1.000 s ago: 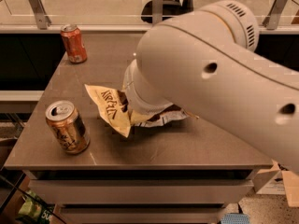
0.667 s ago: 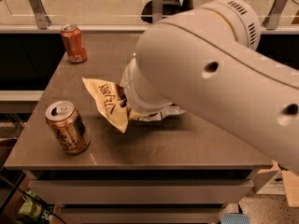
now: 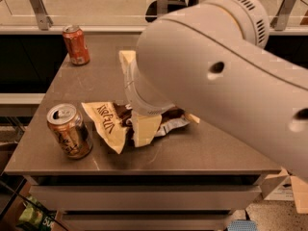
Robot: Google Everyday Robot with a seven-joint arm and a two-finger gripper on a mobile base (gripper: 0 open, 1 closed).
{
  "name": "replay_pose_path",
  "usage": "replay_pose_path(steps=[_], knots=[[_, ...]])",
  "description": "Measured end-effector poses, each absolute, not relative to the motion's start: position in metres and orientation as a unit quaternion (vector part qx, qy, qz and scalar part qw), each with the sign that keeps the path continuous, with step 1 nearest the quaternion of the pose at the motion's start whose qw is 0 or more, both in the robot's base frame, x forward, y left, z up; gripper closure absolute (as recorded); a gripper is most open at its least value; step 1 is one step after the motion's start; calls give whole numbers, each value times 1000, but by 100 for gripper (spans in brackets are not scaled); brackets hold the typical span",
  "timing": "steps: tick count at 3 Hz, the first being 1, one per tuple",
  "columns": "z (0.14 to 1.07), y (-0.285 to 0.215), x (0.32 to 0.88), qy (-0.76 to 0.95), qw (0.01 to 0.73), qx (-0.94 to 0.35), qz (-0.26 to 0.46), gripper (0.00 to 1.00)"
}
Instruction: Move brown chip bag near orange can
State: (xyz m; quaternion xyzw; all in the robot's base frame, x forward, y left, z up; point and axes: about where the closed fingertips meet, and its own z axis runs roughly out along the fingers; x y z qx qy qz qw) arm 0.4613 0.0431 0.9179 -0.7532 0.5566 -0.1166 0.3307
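Note:
The brown chip bag (image 3: 111, 123) lies crumpled on the grey table (image 3: 202, 150), its cream-yellow end toward the orange can (image 3: 70, 131). The can stands upright near the table's front left corner, a short gap left of the bag. My gripper (image 3: 135, 94) hangs over the bag, mostly hidden behind my white arm (image 3: 226, 76). One cream finger (image 3: 144, 128) points down over the bag's middle, and the other finger (image 3: 126, 58) shows farther back. The fingers are spread wide and hold nothing. The bag's right part is hidden by the arm.
A deeper red-orange can (image 3: 76, 44) stands upright at the table's back left. A glass rail with metal posts (image 3: 37, 0) runs behind the table. Drawers (image 3: 144, 196) sit below the table's front edge. The floor drops away to the left.
The bag has shifted slightly toward the front and now rests flat on the table. The gripper's fingers have come into view, spread apart over the bag.

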Motion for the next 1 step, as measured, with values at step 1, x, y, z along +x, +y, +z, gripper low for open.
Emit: replay_pose_path(steps=[1], knots=[[918, 43, 461, 557, 331, -753, -117, 0]])
